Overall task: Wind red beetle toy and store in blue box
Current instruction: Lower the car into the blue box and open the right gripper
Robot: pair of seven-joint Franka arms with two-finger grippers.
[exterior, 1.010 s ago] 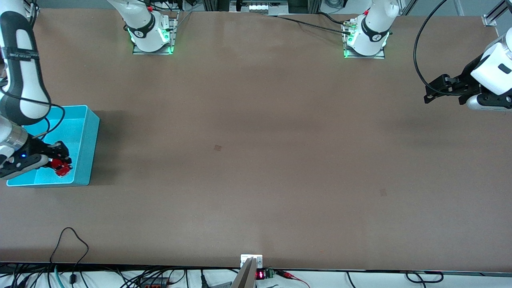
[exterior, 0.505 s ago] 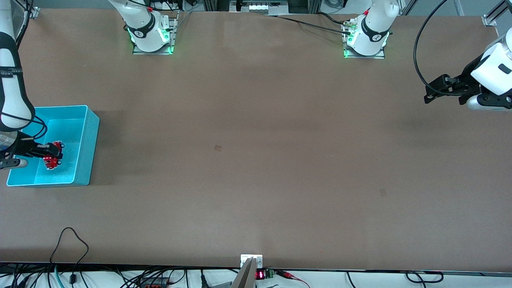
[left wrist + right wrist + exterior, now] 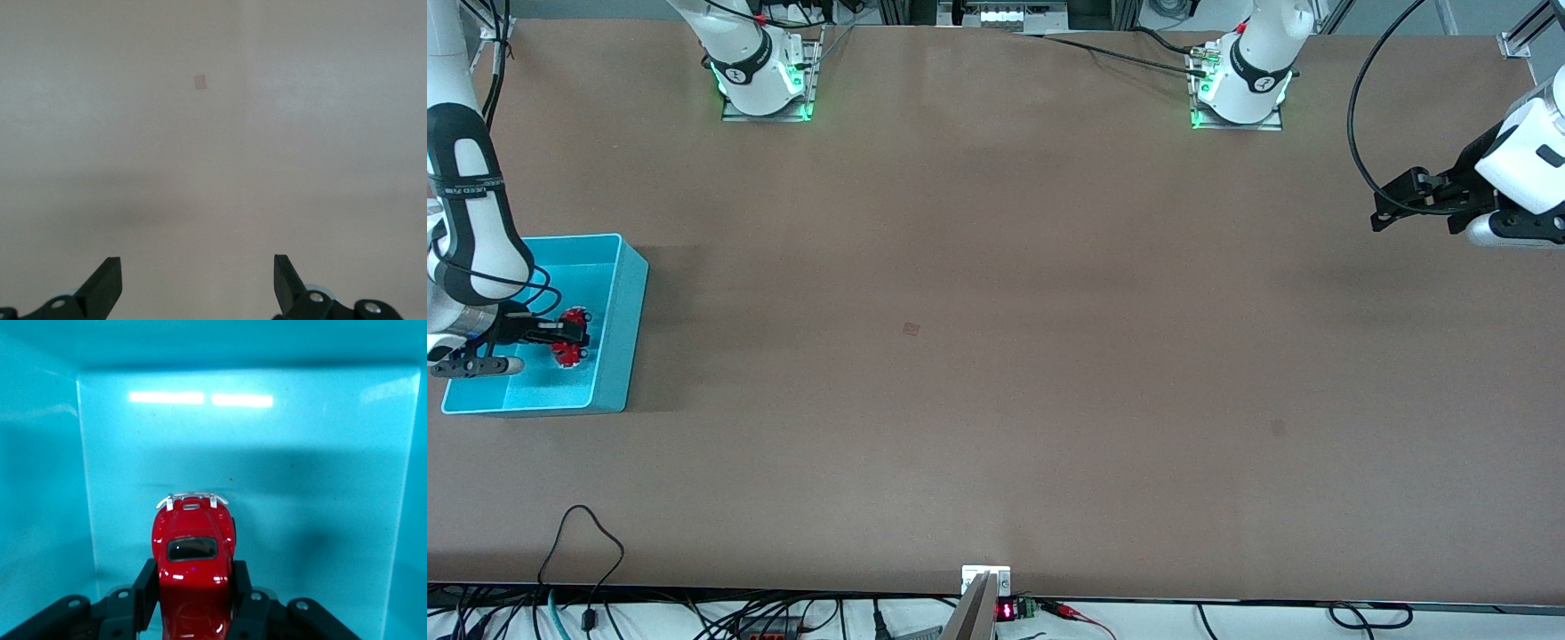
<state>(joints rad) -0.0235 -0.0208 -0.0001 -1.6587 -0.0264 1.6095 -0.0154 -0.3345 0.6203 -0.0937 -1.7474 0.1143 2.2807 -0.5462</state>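
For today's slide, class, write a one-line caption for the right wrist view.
Right claw shut on the red beetle toy, holding it inside the blue box.

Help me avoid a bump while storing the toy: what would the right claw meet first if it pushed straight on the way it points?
Probably the blue box itself: the right claw, shut on the red beetle toy, points at the box's inner wall or floor, with the toy's wheels leading. How much gap remains is unclear.
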